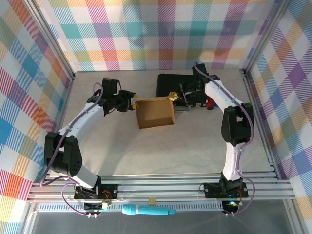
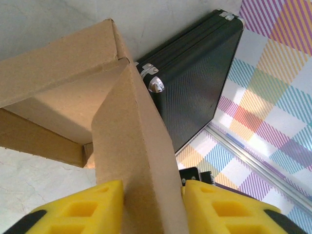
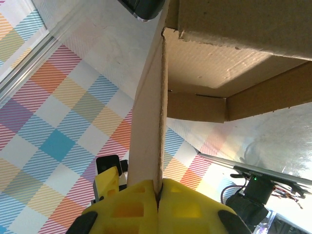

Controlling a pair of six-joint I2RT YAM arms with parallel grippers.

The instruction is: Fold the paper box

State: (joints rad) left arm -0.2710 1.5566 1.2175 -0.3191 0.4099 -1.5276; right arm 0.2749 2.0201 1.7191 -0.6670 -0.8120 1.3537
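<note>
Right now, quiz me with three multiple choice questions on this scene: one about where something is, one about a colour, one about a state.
1. The black case lies
A. on top of the paper box
B. beyond the paper box, toward the far wall
C. by the arm bases

2. The fingers of the left end effector are
A. yellow
B. red
C. white

3. The right end effector is
A. open above the table
B. shut on the case's handle
C. shut on a wall of the paper box

Answers:
1 B, the top view shows the case behind the box.
2 A, the left wrist view shows yellow fingers.
3 C, the right wrist view shows cardboard pinched between its fingers.
</note>
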